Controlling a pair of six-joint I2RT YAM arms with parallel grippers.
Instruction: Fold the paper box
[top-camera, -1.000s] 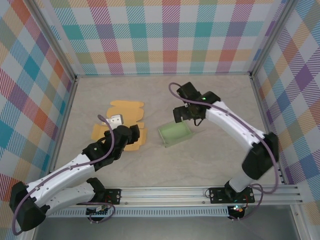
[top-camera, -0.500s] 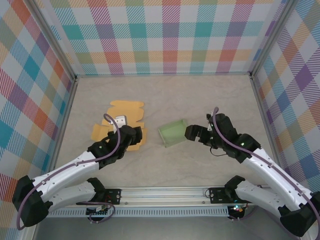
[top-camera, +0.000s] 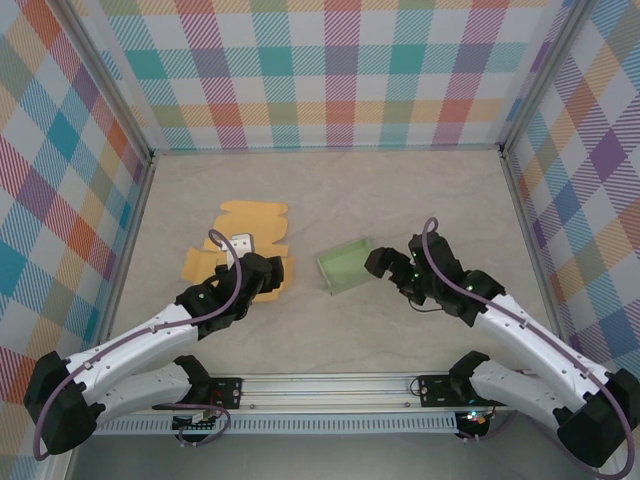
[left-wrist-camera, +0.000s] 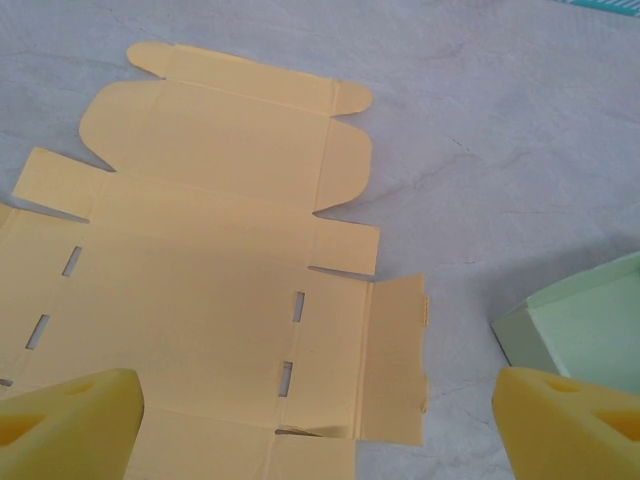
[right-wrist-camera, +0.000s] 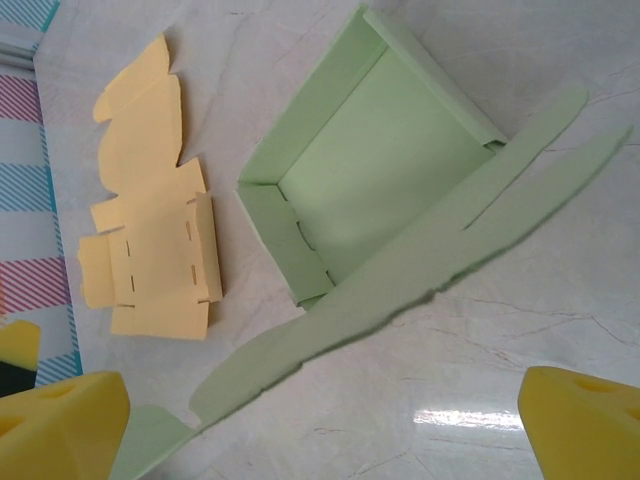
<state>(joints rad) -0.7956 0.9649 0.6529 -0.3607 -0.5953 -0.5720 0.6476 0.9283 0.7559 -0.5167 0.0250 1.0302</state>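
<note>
Paper box: green, part-folded, empty | yellow blank: flat at its 9 o'clock | left fingers, right fingers: released

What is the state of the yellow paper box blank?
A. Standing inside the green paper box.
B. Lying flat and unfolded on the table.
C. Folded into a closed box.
B: the yellow paper box blank lies spread out on the table, its flaps and slots open to view, apart from the green paper box.
</note>
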